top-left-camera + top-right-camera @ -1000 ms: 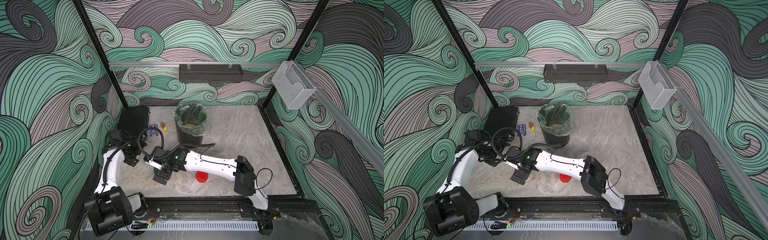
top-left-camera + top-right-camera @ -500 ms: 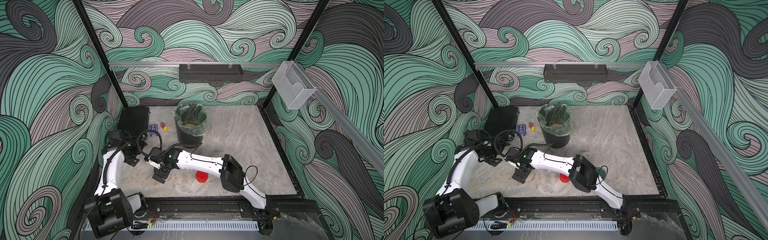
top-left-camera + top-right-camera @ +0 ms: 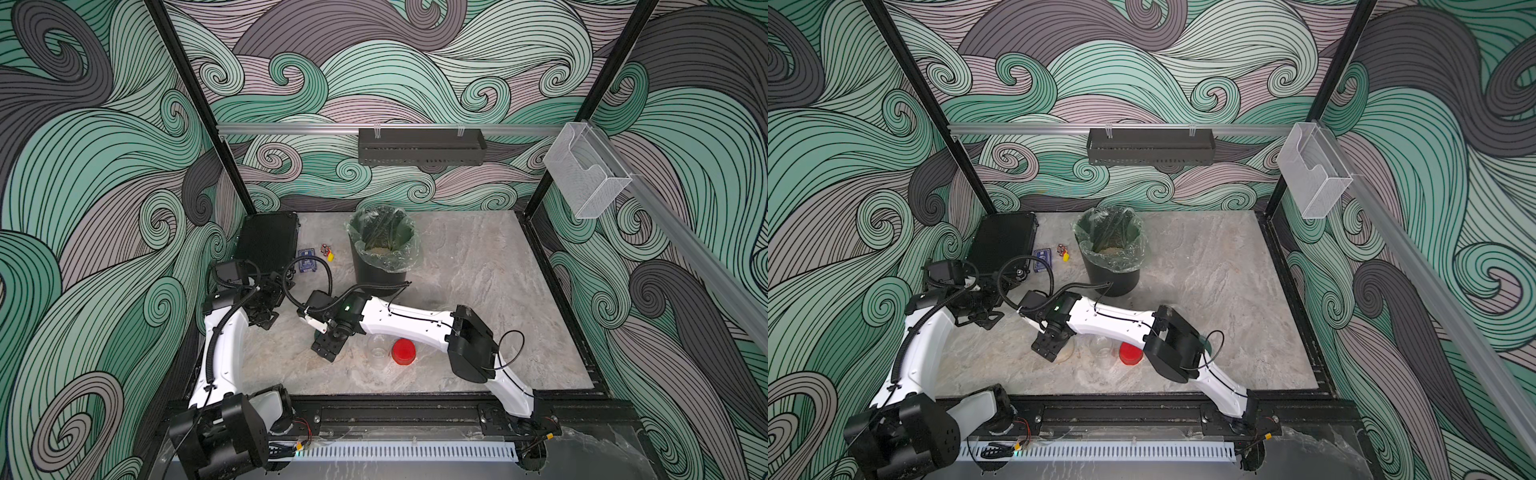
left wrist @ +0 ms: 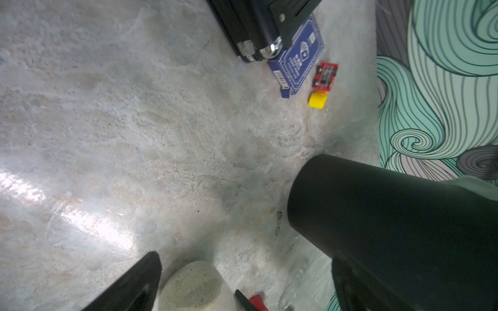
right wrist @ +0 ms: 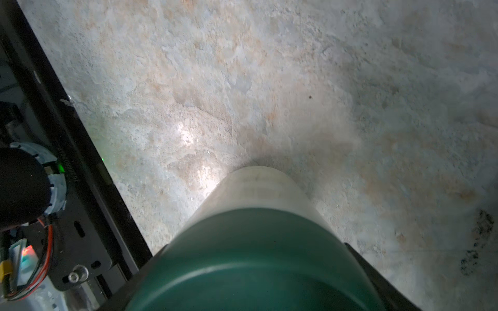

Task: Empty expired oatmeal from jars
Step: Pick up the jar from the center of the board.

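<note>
A jar of pale oatmeal (image 5: pixel 258 188) stands on the table near the front left, and its dark green lid (image 5: pixel 256 264) fills my right wrist view. My right gripper (image 5: pixel 250 280) comes down on it from above, with a dark finger pressed against each side of the lid. In a top view the gripper (image 3: pixel 1050 347) covers most of that jar (image 3: pixel 1068 353). An empty clear jar (image 3: pixel 378 351) and a red lid (image 3: pixel 403 351) lie just right of it. My left gripper (image 4: pixel 242 285) hangs open and empty further back left, apart from the jars.
The black bin (image 3: pixel 374 274) with a clear liner stands behind the right arm, with some oatmeal (image 3: pixel 379 250) in its bottom. A black case (image 3: pixel 266 241), a blue card box (image 3: pixel 306 261) and a small red and yellow toy (image 3: pixel 328 251) lie at the back left.
The right gripper's jaws have narrowed onto the green lid while it stayed over the jar. The right arm's elbow shifted a little. The left arm has moved up a little.
</note>
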Available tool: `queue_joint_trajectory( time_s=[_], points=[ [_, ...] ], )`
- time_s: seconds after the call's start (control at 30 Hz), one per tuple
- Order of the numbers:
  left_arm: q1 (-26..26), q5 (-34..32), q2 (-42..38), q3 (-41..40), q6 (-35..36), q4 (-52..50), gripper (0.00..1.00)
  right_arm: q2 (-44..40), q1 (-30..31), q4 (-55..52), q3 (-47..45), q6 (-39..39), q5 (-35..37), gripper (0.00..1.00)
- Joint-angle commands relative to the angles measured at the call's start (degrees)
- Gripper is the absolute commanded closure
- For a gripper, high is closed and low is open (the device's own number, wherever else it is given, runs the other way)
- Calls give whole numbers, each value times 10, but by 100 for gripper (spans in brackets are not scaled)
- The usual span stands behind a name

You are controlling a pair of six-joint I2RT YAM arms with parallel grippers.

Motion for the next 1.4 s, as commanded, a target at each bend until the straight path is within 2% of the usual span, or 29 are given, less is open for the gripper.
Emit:
queue_joint_trajectory(
  time_s=[0.0, 0.27, 0.47, 0.6, 0.73, 0.87, 1.03, 1.2, 1.37],
  points=[
    [-33, 7, -31, 9, 46, 34, 1, -98, -29, 23, -17, 31, -31, 41],
    [-173, -73, -83, 32, 138, 50, 1, -227, -114, 64, -117, 61, -108, 44],
    [-271, -117, -99, 55, 194, 42, 3, -306, -169, 63, -173, 69, -138, 45],
    [-323, -113, -119, 51, 235, 44, 3, -357, -203, 63, -218, 81, -153, 45],
    [-401, -98, -129, 15, 264, 125, 3, -394, -237, 63, -241, 87, -170, 45],
    [-470, -104, -116, 17, 341, 138, 3, -427, -272, 64, -256, 91, -201, 45],
    [-498, -29, -138, -11, 467, 180, 1, -445, -293, 63, -260, 97, -261, 44],
    [-506, -11, -126, -27, 511, 223, 2, -449, -295, 92, -268, 125, -339, 45],
    [-525, -28, -105, -18, 523, 230, 1, -452, -293, 135, -279, 155, -380, 45]
  ],
)
